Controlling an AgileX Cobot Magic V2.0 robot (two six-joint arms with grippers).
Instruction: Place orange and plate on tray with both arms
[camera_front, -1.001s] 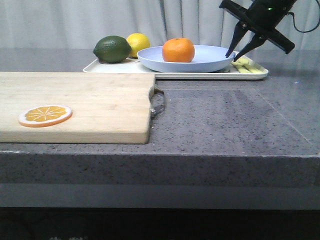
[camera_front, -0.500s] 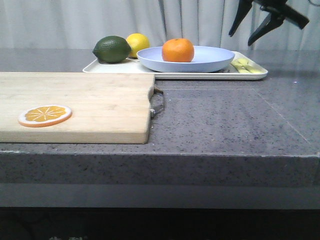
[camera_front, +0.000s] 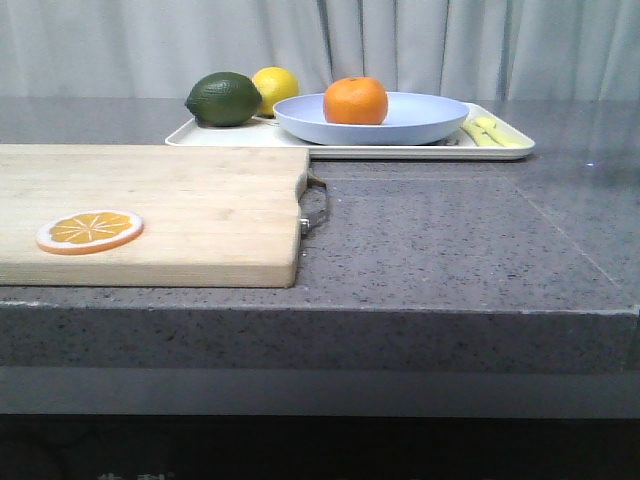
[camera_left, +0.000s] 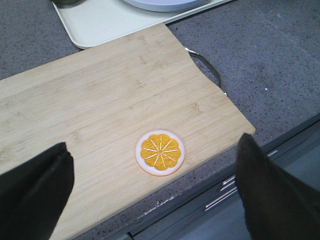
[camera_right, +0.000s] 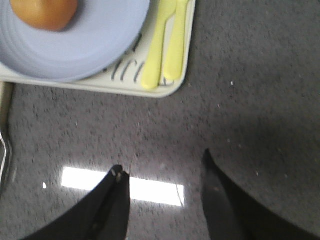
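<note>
The orange (camera_front: 356, 100) sits in the pale lavender-blue plate (camera_front: 420, 125), which rests on the cream-white tray (camera_front: 330, 151) at the back of the counter. In the right wrist view the orange (camera_right: 44, 13), plate (camera_right: 80, 45) and tray (camera_right: 172, 87) show beyond my right gripper (camera_right: 162, 170), which is open and empty above bare counter. My left gripper (camera_left: 152, 155) is open wide and empty above the cutting board's front edge, over the orange slice (camera_left: 160, 152). Neither gripper shows in the front view.
A wooden cutting board (camera_front: 180, 200) with a metal handle (camera_front: 318, 205) fills the left front and carries an orange slice (camera_front: 90, 231). A dark green fruit (camera_front: 224, 98) and a yellow lemon (camera_front: 277, 88) lie on the tray's left. Yellow cutlery (camera_right: 165, 45) lies on its right.
My right gripper has lifted away from the plate's right rim and risen out of the front view. The orange, plate and tray have not moved.
</note>
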